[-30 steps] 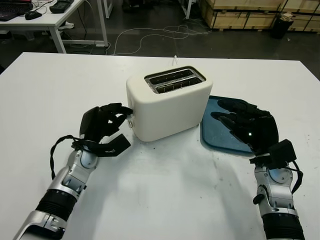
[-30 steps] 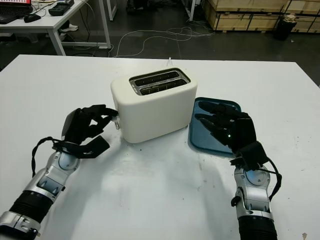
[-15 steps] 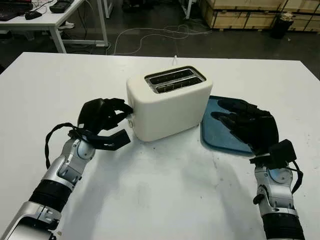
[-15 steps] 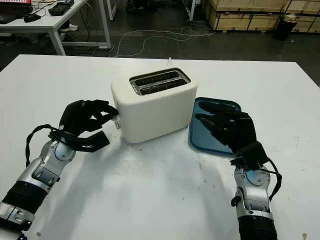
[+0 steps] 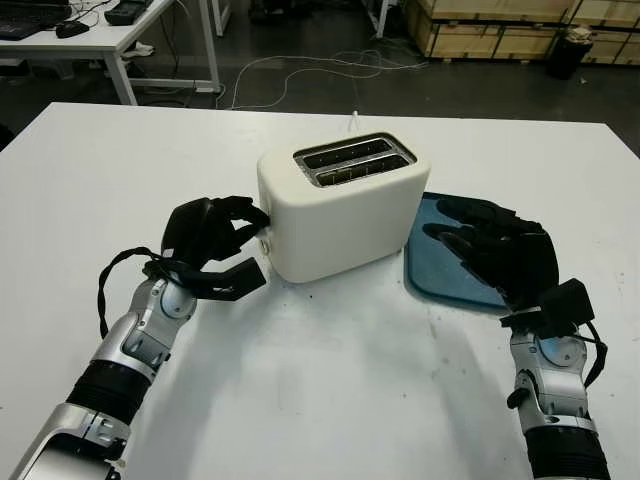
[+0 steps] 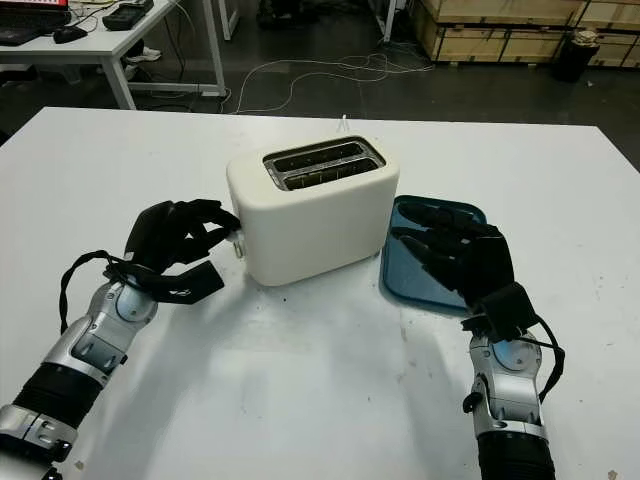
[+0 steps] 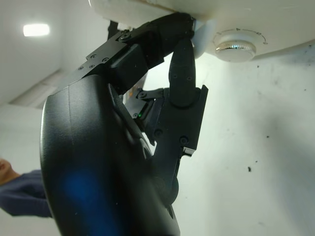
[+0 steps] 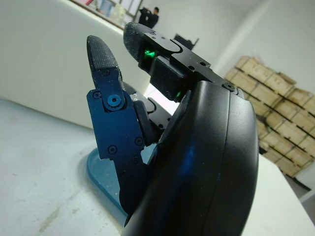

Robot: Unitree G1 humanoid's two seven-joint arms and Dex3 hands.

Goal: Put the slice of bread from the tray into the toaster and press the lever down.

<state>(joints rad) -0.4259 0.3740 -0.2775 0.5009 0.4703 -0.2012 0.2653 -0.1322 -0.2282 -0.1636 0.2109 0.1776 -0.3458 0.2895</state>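
Note:
A white two-slot toaster (image 5: 345, 205) stands mid-table, and its slots (image 5: 350, 160) look dark, so I cannot tell if bread is inside. My left hand (image 5: 240, 220) is against the toaster's left end. Its fingers curl over the white lever (image 7: 204, 34), just above the round knob (image 7: 236, 45). My right hand (image 5: 480, 240) hovers open over the blue tray (image 5: 425, 275) to the right of the toaster. It hides most of the tray, and the bare part I see holds no bread.
The white table (image 5: 330, 380) stretches wide in front of and around the toaster. The toaster's cord (image 5: 352, 118) runs off the far edge. Beyond are a desk (image 5: 90, 40) at far left and wooden crates (image 5: 500, 25) at far right.
My left hand has stayed at the toaster's end, with its fingers still curled on the lever. The right hand has stayed over the tray.

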